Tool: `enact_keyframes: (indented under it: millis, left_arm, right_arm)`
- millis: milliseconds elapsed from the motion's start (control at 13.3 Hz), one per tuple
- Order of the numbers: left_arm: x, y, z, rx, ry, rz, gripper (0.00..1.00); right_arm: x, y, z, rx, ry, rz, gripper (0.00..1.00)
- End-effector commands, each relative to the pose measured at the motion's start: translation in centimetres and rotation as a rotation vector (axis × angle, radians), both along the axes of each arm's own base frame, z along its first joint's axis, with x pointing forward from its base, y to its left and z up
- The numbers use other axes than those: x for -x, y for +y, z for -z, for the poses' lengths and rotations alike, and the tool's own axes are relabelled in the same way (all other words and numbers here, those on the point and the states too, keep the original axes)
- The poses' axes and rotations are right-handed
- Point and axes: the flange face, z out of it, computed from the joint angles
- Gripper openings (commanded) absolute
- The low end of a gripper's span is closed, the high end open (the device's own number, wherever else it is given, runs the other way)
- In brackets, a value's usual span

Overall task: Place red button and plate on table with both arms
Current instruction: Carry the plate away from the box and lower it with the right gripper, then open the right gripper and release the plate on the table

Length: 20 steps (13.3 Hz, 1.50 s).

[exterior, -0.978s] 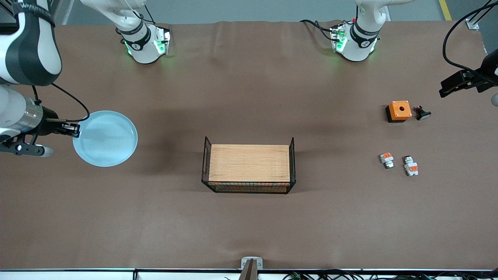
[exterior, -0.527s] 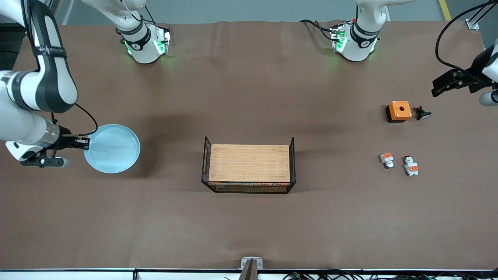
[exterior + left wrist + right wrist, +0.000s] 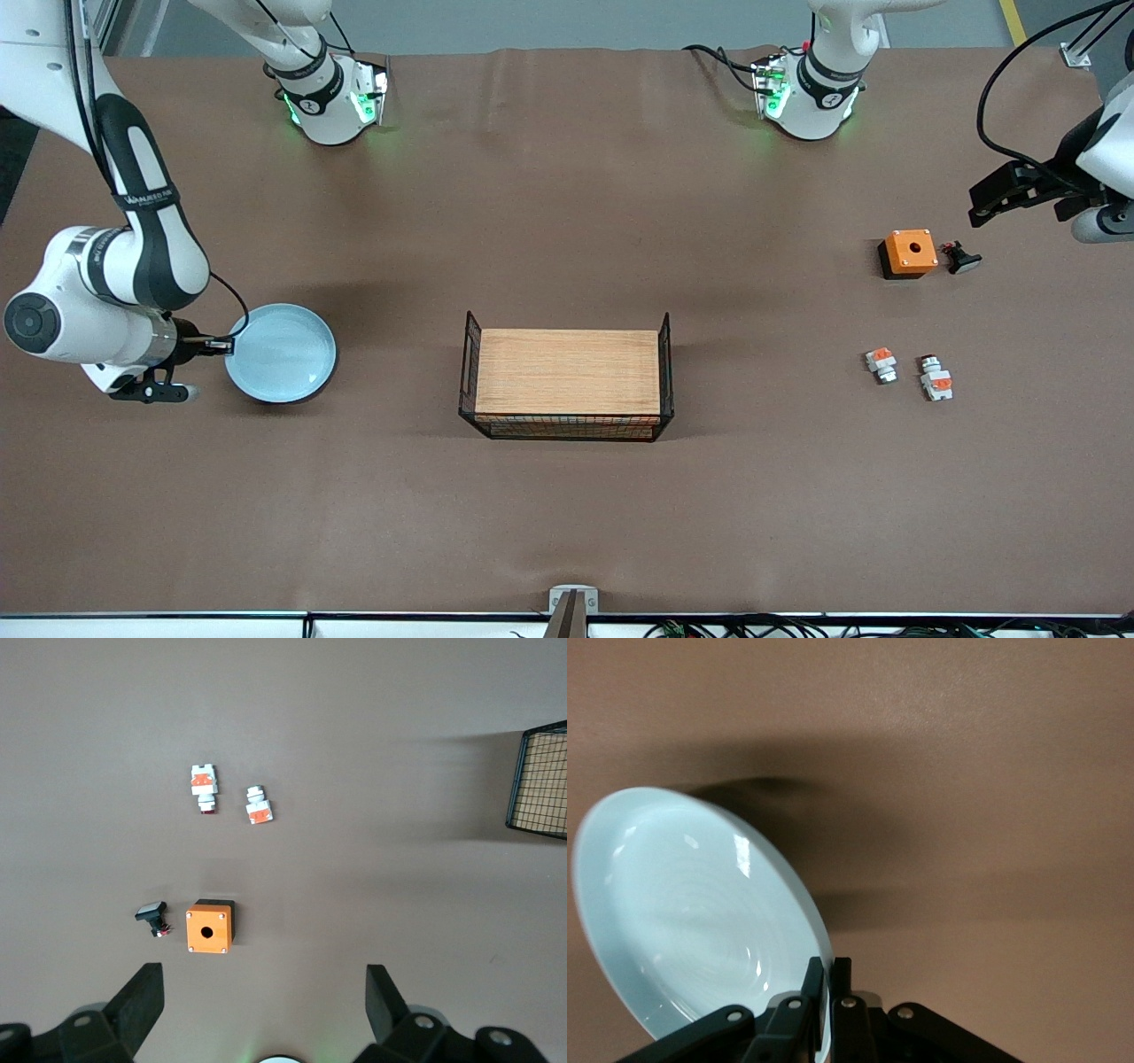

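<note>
A: Starting at the right arm's end of the table [image 3: 567,523], what is going on?

B: The right gripper [image 3: 223,346] pinches the rim of the plate [image 3: 282,352], jaws nearly together on the thin edge. The right wrist view shows it clearly: the fingers [image 3: 813,988] sit either side of the pale blue rim. The plate looks low over the brown sheet, with a dark shadow tight under its edge. I cannot tell whether it is fully down.

A: So the step in hand?

B: I judge it to be setting the plate down. What it calls for next is a gentle last lowering until the plate lies flat, then a release and a retreat that does not drag the rim.

A: And the middle?

B: The wire crate [image 3: 567,377] with the wood top, untouched, well apart from the plate.

A: Toward the left arm's end?

B: The red button [image 3: 935,376] lies on the table beside a stubbier white-and-orange part [image 3: 881,363], farther from the arm's base than the orange box [image 3: 908,252] and a small black part [image 3: 961,259]. The left gripper [image 3: 997,197] hangs in the air over the table near the box, jaws spread wide, holding nothing.

A: Its next move?

B: Probably to come over the button, line the open jaws across its narrow body and descend without nudging the neighbour.
</note>
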Motion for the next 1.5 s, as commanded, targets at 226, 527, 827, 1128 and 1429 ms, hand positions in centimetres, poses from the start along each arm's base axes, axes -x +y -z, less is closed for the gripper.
enact_keyframes:
  millis: [226,527,827,1128,1429]
  left_arm:
    - [0.2,-0.9,0.1,0.06,-0.008,0.01,1.0]
    - [-0.1,-1.2,0.6,0.061,0.002,0.007,1.0]
    - [0.0,-1.9,0.6,0.049,0.0,0.005,1.0]
    - [-0.1,-2.0,0.6,0.048,-0.004,0.004,1.0]
    - [0.2,-2.6,0.3,0.046,-0.009,0.013,1.0]
  right_arm:
    - [-0.6,-0.3,3.0,-0.014,-0.03,-0.012,0.22]
    - [-0.9,-0.3,1.6,-0.012,-0.025,0.0,0.99]
    - [-1.3,0.2,-5.2,-0.001,-0.04,0.009,1.0]
    - [-0.4,2.6,-13.7,0.013,-0.091,0.009,1.0]
    - [2.3,6.6,-24.9,0.048,-0.11,0.064,0.99]
